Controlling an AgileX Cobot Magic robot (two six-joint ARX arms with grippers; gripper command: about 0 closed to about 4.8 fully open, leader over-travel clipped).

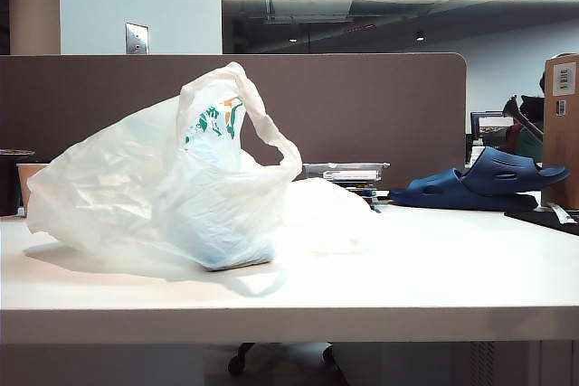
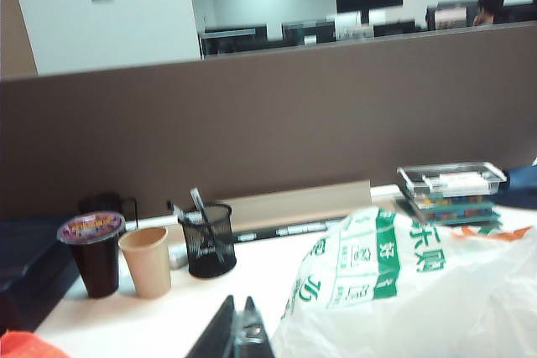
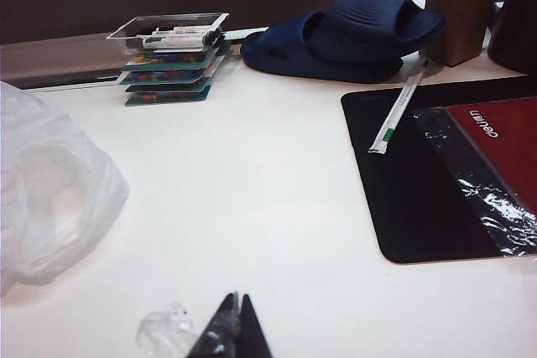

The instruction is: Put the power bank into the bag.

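Note:
The bag [image 1: 181, 187] lies slumped on the white table, one loop handle standing up by its green-and-orange print. It also shows in the left wrist view [image 2: 403, 291] and the right wrist view [image 3: 50, 190]. A dim bluish-grey shape [image 1: 233, 255] shows through the plastic at its base; I cannot tell what it is. The power bank is not openly in view anywhere. My left gripper [image 2: 238, 298] is nearly shut, just beside the bag. My right gripper [image 3: 237, 295] is shut and empty over bare table, apart from the bag. Neither arm appears in the exterior view.
A dark sealed cup [image 2: 92, 253], a tan paper cup [image 2: 149, 259] and a mesh pen holder [image 2: 208, 239] stand by the partition. A stack of colourful cases [image 3: 172, 64], blue slippers [image 3: 344, 35], a black mat [image 3: 419, 199] with a wrapped red book [image 3: 495, 148], and a straw [image 3: 401, 111] lie on the right. A clear plastic scrap [image 3: 168, 329] lies by the right gripper.

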